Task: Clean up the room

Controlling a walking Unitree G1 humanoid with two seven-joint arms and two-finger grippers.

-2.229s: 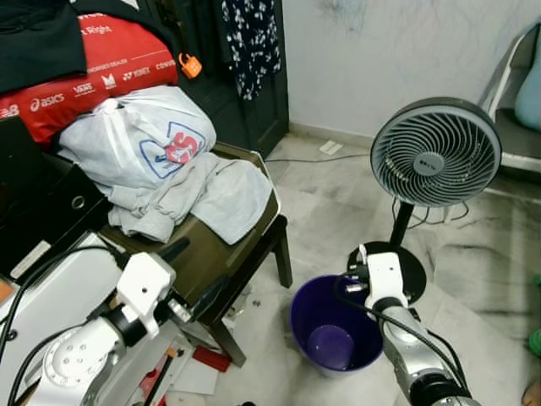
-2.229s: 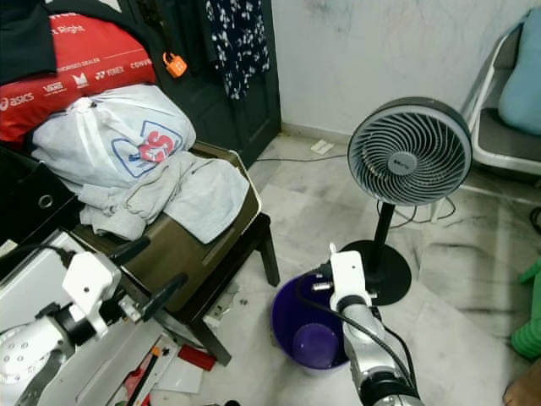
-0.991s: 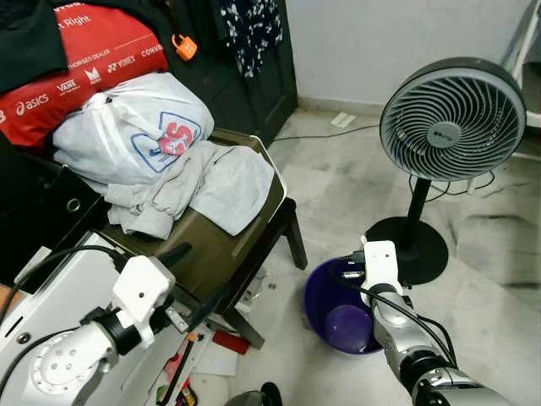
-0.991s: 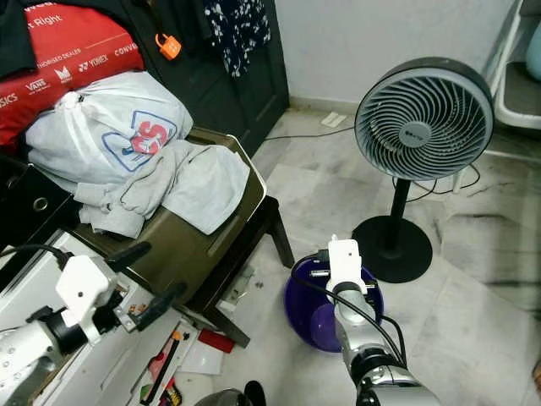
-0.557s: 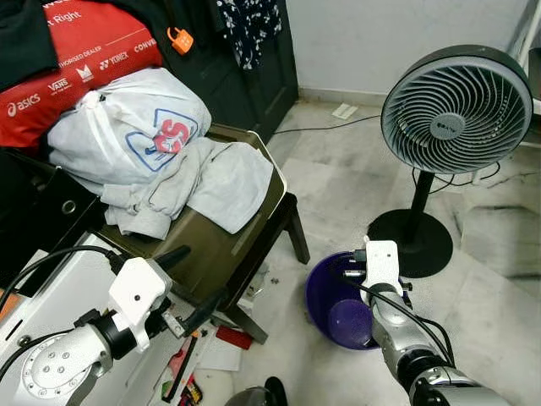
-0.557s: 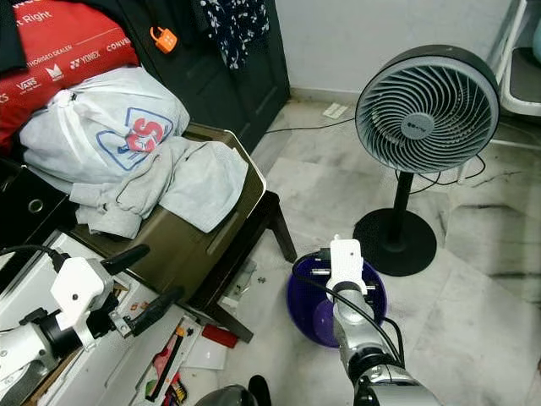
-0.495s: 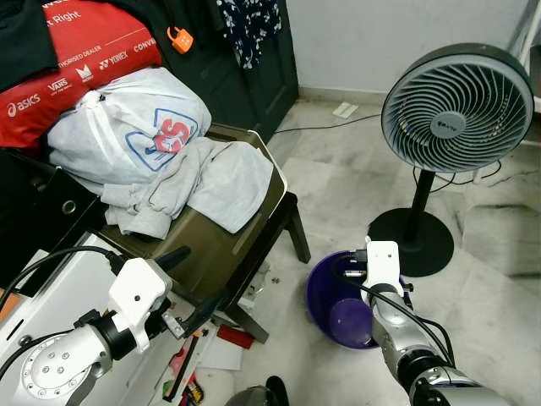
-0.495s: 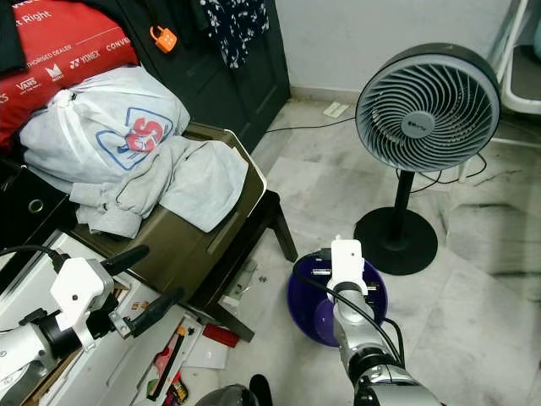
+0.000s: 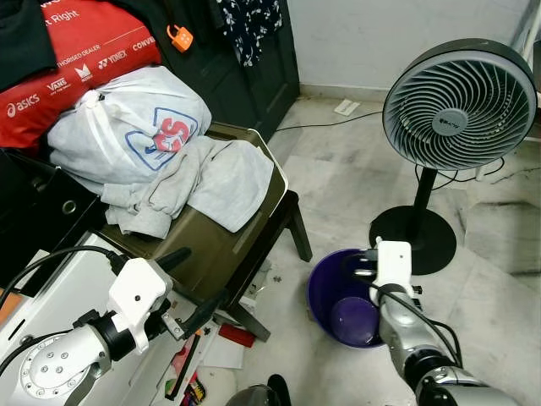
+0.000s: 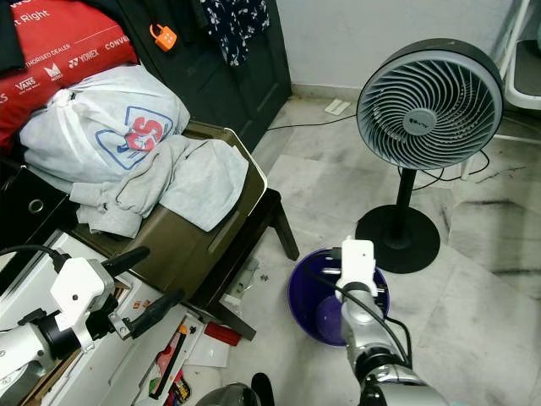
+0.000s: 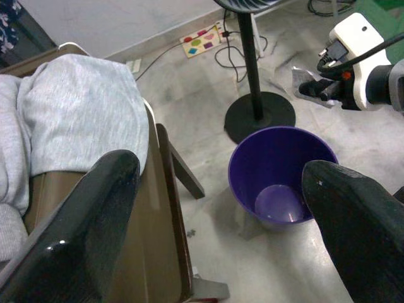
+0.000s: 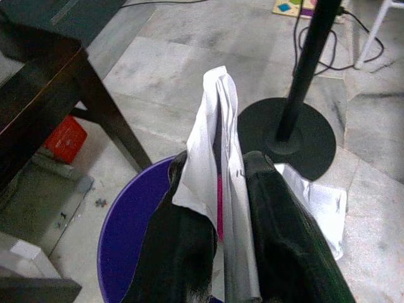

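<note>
Right gripper [image 12: 218, 252] has drifted over purple bin [image 9: 325, 283], fingers pinching crumpled paper [image 12: 218, 158] for dropping; left gripper [image 11: 221, 221] spread, idle.

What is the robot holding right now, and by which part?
The right gripper pinches a crumpled white paper by its lower end, above the purple bin. The left gripper is open, holding nothing.

This was a lived-in room of a home, cluttered and untidy. At the left of the frame a dark chair [image 9: 245, 228] was heaped with grey clothes [image 9: 199, 182] and a tied white plastic bag [image 9: 127, 127]. A standing fan [image 9: 459, 103] rose at the upper right on the marbled floor [image 9: 338, 169], with a purple bin [image 9: 338, 296] near its base and scraps of litter [image 9: 215, 351] under the chair.
</note>
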